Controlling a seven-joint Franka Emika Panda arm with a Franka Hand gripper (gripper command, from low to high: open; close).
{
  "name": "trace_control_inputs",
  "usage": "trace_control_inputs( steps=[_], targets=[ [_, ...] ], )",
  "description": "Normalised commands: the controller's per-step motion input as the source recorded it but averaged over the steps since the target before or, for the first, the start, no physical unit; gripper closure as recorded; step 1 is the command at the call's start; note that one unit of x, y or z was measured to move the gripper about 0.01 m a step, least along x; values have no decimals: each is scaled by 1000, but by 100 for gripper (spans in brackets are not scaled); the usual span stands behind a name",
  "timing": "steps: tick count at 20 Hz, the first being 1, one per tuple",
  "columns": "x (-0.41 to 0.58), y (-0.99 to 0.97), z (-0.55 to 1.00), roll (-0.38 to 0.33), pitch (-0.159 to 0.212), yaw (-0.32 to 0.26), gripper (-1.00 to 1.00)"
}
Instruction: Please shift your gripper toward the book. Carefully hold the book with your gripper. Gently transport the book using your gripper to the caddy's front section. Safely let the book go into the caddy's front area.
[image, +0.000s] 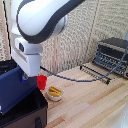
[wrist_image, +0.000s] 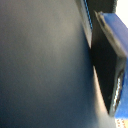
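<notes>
The dark navy book (image: 14, 89) hangs tilted just above the black caddy (image: 31, 114) at the exterior view's lower left. It hides most of the caddy's compartments, so I cannot tell which section lies under it. My gripper (image: 23, 76), below the white block of the arm, is shut on the book's upper edge. In the wrist view the book's dark cover (wrist_image: 45, 65) fills most of the picture. One dark finger (wrist_image: 106, 55) with a blue tip lies against it.
A red cup (image: 42, 82) stands beside the caddy. A white bowl (image: 55, 93) holding something yellow sits in front of it. A black toaster oven (image: 113, 54) with a pulled-out metal rack (image: 96, 73) stands at the exterior view's right. A blue-grey cable (image: 75, 78) trails over the wooden table (image: 85, 102).
</notes>
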Motion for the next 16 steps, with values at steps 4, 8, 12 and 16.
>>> trace_control_inputs(
  steps=[4,8,12,16],
  targets=[
    [48,554,-4,-47,35,-175,100],
    [114,279,49,-35,35,-166,-100],
    [170,-129,362,7,40,-63,-100],
    [178,-279,423,61,84,-24,-100]
  ],
)
